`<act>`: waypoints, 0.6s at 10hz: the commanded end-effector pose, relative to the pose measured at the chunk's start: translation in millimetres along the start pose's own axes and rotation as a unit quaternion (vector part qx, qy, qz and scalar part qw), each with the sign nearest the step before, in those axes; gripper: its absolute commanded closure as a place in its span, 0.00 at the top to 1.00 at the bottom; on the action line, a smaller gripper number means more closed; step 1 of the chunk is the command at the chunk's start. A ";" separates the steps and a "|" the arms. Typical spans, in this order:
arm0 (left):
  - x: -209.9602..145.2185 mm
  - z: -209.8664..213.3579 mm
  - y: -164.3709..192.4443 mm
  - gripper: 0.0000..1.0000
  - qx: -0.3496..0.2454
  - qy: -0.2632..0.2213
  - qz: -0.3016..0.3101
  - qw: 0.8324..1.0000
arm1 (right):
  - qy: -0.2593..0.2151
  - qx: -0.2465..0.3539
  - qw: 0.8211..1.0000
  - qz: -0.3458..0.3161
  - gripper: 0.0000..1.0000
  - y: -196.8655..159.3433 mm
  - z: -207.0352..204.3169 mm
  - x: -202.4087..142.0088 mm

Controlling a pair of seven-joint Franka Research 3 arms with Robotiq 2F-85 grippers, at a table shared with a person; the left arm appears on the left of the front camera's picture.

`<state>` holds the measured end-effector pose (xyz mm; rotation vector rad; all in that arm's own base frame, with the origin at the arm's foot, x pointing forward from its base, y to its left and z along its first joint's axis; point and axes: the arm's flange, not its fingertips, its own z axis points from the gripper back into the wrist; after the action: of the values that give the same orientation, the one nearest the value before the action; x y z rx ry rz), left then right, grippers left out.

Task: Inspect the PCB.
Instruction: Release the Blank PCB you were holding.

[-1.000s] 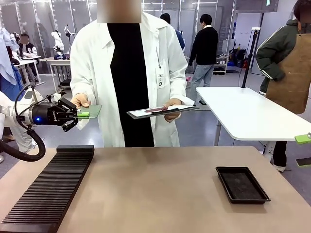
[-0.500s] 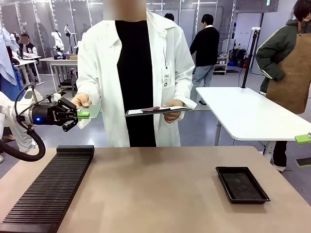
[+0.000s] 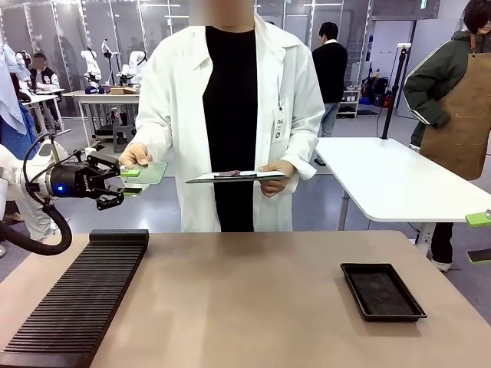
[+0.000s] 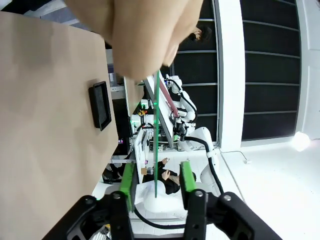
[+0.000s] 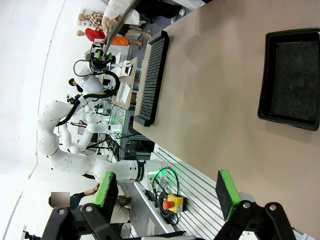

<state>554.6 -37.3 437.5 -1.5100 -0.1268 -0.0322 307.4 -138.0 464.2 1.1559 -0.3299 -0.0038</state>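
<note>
Front view: my left jaws (image 3: pixel 131 182) hang above the far left corner of the worktop (image 3: pixel 253 307). A second ago they were clamped on the PCB (image 3: pixel 153 172); now they stand apart, one green pad above the board's near end and one below it. The board lies flat in the air, and the person's hand (image 3: pixel 134 156) pinches its far edge. The person has stepped to the right since then and holds the clipboard (image 3: pixel 234 177) level in the other hand (image 3: pixel 276 175), nearer the middle than before. On the worktop, a black slotted rack (image 3: pixel 77 299) runs along the left side below my arm, and a black tray (image 3: pixel 382 291) sits well apart on the right.

Left wrist view: the PCB (image 4: pixel 157 130) shows edge-on as a thin green line rising between my two pads, with a gap on each side. The person's hand (image 4: pixel 140 35) covers its far end. The clipboard (image 4: pixel 161 100) slants just behind it, and the tray (image 4: pixel 100 105) lies farther off on the worktop (image 4: pixel 45 125).

Right wrist view: my right jaws (image 5: pixel 166 192) are spread wide and hold nothing. They hang off the worktop's (image 5: pixel 215 125) near right edge. Ahead lie the tray (image 5: pixel 292 80) and, farther off, the rack (image 5: pixel 152 80).
</note>
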 end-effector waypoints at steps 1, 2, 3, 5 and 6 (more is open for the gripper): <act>-1.2 -1.0 -1.5 1.00 0.003 0.007 0.004 1.000 | 0.002 0.003 1.000 0.009 1.00 0.1 2.7 0.5; -0.8 -1.1 -2.4 1.00 0.003 0.007 0.003 1.000 | 0.002 0.003 1.000 0.009 1.00 0.1 2.7 0.5; -0.6 -1.0 -2.3 1.00 0.003 0.008 0.003 1.000 | 0.002 0.003 1.000 0.009 1.00 0.1 2.7 0.5; -0.6 -0.8 -1.2 0.98 0.004 0.008 0.005 1.000 | 0.002 0.003 1.000 0.009 1.00 0.1 2.7 0.5; -1.0 0.1 -2.3 1.00 0.004 0.006 0.002 1.000 | 0.002 0.003 1.000 0.009 1.00 0.1 2.7 0.5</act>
<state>554.6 -37.6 437.4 -1.5099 -0.1260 -0.0323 307.4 -138.0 464.2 1.1559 -0.3299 -0.0038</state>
